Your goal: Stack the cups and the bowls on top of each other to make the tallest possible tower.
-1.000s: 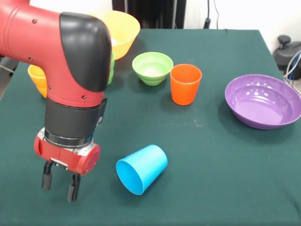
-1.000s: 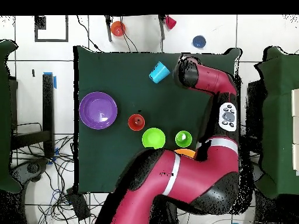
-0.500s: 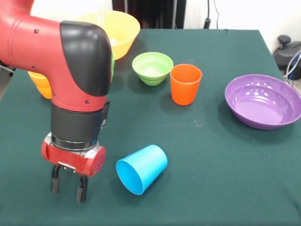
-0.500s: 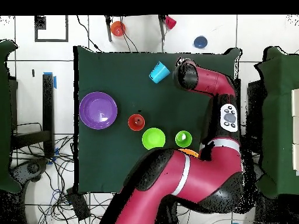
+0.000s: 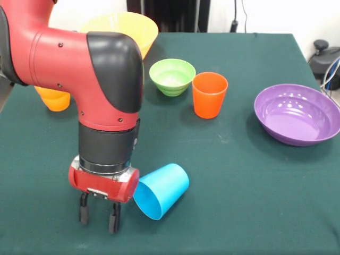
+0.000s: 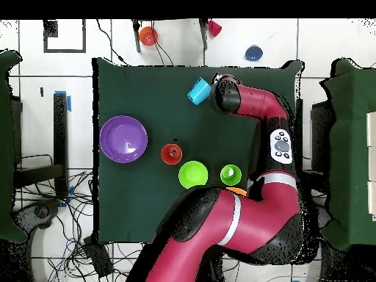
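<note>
Our gripper (image 5: 99,214) hangs with fingers parted and empty just beside the open mouth of the light blue cup (image 5: 161,190), which lies tipped on the table (image 5: 239,212).

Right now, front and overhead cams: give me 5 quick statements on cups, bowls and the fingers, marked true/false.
1. The light blue cup lies on its side. True.
2. The orange cup is stacked inside the purple bowl. False: it stands upright on the table, apart from that bowl.
3. The gripper holds the light blue cup. False: its fingers are open and empty, just beside the cup's mouth.
4. The light green bowl sits next to the orange cup. True.
5. A tower of three pieces stands mid-table. False: no stack is visible there; the pieces there sit separately.
</note>
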### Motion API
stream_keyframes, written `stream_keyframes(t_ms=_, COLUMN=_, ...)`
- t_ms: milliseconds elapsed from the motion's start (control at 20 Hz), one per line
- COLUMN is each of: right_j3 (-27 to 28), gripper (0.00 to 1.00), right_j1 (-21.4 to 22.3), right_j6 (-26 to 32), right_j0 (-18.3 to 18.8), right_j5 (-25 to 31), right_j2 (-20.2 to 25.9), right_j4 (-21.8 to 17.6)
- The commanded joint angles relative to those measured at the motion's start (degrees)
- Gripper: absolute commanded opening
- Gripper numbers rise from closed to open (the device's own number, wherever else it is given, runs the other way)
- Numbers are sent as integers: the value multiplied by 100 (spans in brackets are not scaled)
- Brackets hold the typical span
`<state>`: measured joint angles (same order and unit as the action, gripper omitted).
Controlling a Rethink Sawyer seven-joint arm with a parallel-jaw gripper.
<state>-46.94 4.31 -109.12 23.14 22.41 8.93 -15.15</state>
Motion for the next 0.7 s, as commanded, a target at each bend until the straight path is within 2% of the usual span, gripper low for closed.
stream_keyframes(t_ms=50, right_j3=-491, gripper=100, right_j1=220, right_j6=1659, right_j0=175, right_j5=290, right_j2=797, right_j4=-503)
stream_keyframes(t_ms=700, right_j3=-571, gripper=100, right_j1=263, right_j6=1493, right_j0=302, right_j5=369, right_j2=1031, right_j4=-623)
